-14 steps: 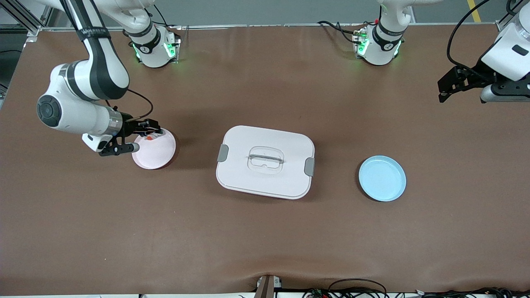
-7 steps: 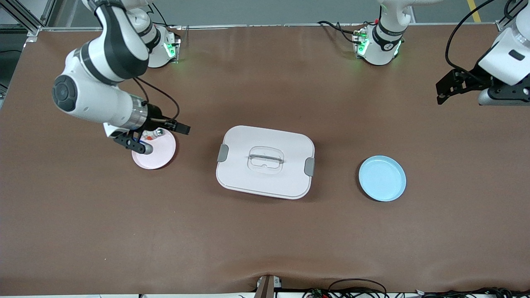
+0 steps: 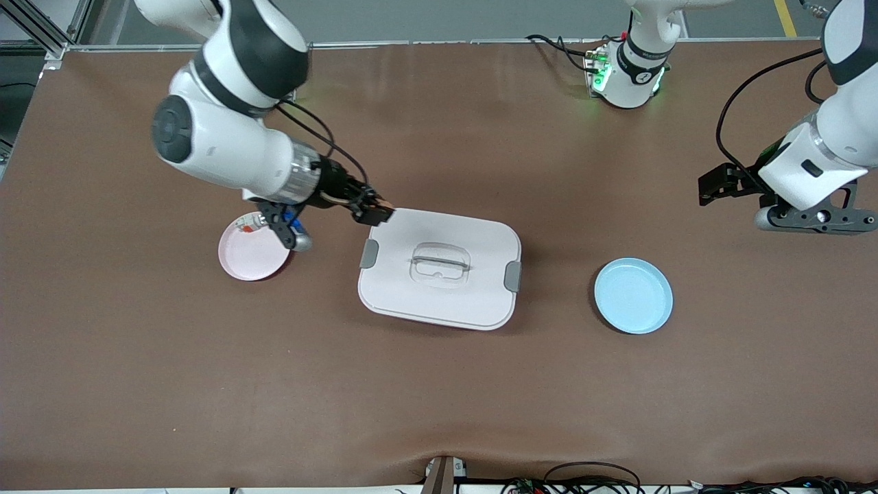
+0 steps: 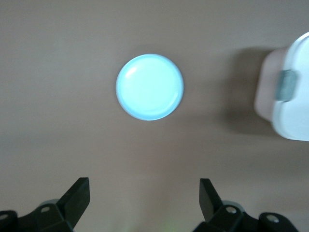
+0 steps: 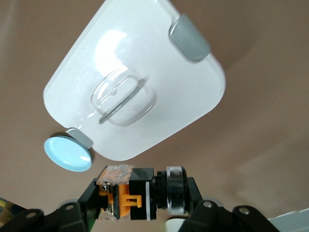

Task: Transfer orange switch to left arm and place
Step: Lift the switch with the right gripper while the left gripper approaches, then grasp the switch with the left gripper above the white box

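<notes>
Right gripper point(image 3: 374, 211) clamped on orange switch point(image 5: 128, 193), lifted off pink plate point(image 3: 250, 257), now over box point(image 3: 439, 267) corner; left gripper point(image 4: 145, 205) spread apart, waiting above desk point(image 3: 439, 398).

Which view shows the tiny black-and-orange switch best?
The right wrist view: the tiny black switch with an orange face fills the right gripper, clamped between its fingers. The front view shows only a dark speck at that gripper. The left wrist view misses it.
</notes>
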`<state>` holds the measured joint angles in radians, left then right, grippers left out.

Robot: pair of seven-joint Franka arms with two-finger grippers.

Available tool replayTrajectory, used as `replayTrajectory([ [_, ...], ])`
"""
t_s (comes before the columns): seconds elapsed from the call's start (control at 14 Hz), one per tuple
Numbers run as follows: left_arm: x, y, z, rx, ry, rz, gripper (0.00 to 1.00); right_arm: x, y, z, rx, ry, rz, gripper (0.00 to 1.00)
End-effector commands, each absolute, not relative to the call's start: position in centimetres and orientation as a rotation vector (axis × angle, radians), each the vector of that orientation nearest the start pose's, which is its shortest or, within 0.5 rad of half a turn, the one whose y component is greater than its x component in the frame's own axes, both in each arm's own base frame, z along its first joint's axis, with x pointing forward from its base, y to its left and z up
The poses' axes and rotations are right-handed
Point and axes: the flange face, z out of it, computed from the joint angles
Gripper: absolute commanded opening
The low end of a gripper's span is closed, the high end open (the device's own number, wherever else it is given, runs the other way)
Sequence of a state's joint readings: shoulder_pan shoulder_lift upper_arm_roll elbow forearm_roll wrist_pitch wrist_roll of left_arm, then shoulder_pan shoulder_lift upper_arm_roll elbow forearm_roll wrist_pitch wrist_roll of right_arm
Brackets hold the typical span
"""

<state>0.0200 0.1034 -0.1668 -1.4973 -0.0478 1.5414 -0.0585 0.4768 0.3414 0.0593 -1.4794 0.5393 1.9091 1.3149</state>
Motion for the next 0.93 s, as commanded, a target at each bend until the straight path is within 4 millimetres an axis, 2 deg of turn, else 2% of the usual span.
replayTrajectory([
  [0.0, 57.0, -10.6, 62.2, -3.385, 0.163, 0.101, 1.0, 60.0, 43.3, 49.5, -2.233, 1.438, 0.563, 0.0],
  [0.14, 56.8, -12.7, 62.0, -3.457, 0.206, 0.127, 1.0, 61.1, 45.4, 49.0, -2.083, 1.579, 0.577, 0.0],
  [0.21, 56.5, -15.1, 62.0, -3.453, 0.273, 0.115, 1.0, 61.2, 46.0, 49.4, -2.012, 1.611, 0.574, 0.0],
  [0.28, 56.5, -16.4, 61.9, -3.468, 0.302, 0.097, 1.0, 61.4, 46.3, 49.8, -1.921, 1.646, 0.607, 0.0],
  [0.36, 57.1, -17.6, 61.4, -3.475, 0.339, 0.043, 1.0, 61.2, 47.0, 50.3, -1.848, 1.663, 0.644, 0.0],
  [0.43, 57.5, -19.9, 60.6, -3.486, 0.377, 0.003, 1.0, 60.9, 47.7, 50.6, -1.797, 1.685, 0.656, 0.0],
  [0.5, 58.0, -21.4, 60.0, -3.501, 0.373, -0.029, 1.0, 60.9, 48.1, 51.3, -1.728, 1.719, 0.659, 0.0],
  [0.57, 58.7, -22.8, 59.0, -3.556, 0.295, -0.028, 1.0, 60.7, 48.8, 52.2, -1.674, 1.739, 0.67, 0.0],
  [0.71, 60.2, -24.1, 57.2, -3.664, 0.114, -0.006, 1.0, 60.0, 50.9, 53.3, -1.593, 1.768, 0.7, 0.0],
  [0.85, 60.2, -26.8, 56.4, -3.682, 0.028, -0.004, 1.0, 59.0, 52.5, 53.4, -1.561, 1.755, 0.686, 0.0],
])
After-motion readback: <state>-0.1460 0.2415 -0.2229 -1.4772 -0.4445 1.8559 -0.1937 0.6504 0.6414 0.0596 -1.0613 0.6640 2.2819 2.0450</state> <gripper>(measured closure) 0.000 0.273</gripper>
